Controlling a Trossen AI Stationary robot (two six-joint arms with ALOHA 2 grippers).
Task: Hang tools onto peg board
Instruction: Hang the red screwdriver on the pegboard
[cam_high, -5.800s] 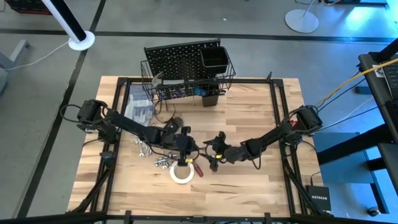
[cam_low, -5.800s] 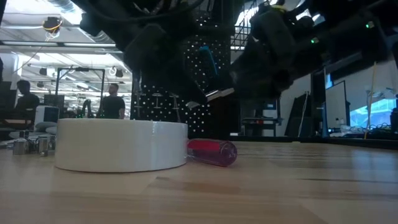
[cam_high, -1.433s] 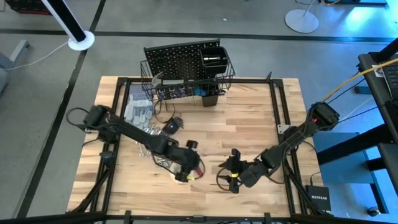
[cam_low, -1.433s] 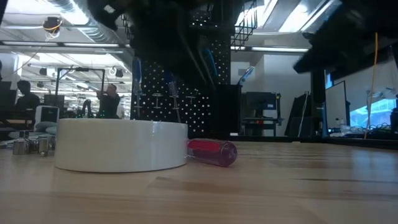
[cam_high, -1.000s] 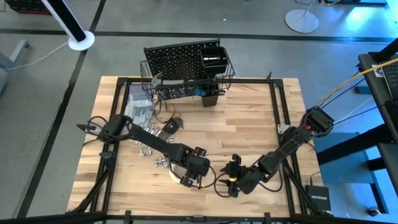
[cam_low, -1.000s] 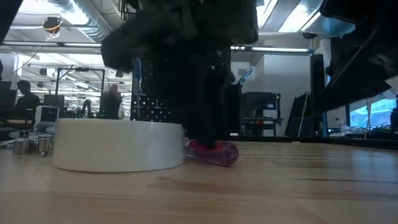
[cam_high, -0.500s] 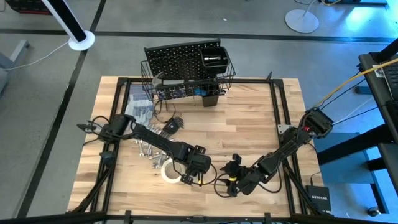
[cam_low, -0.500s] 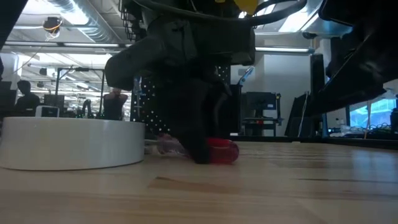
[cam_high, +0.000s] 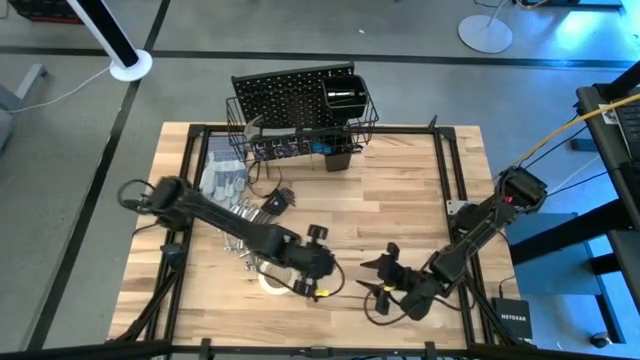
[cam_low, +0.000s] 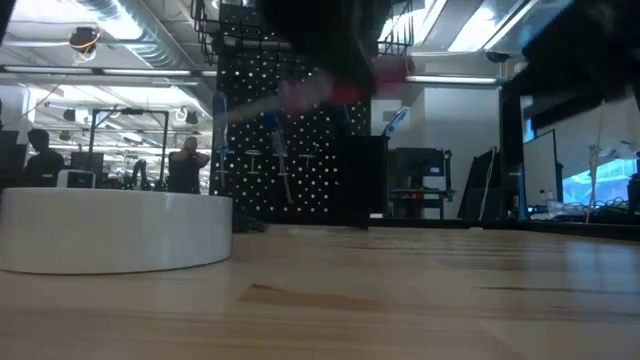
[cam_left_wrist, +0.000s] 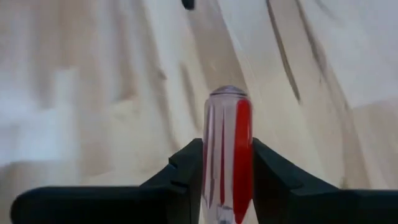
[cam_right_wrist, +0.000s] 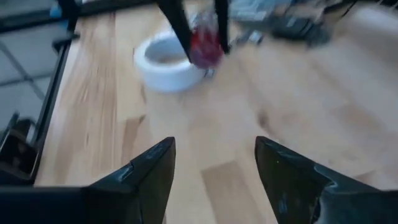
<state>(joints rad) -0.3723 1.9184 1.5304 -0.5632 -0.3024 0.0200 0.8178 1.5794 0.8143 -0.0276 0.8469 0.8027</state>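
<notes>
L tool clamps red screwdriver, now lifted off table | R tool empty, moving

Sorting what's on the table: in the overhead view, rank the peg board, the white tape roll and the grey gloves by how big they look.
1. Peg board, largest.
2. Grey gloves.
3. White tape roll, smallest showing, but the left arm covers part of it, so its rank against the gloves is unsure.

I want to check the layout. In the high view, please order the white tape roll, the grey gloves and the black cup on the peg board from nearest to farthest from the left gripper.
1. White tape roll, just beside the left gripper, which holds the red screwdriver.
2. Grey gloves, at the table's far left.
3. Black cup, on the peg board at the back.
</notes>
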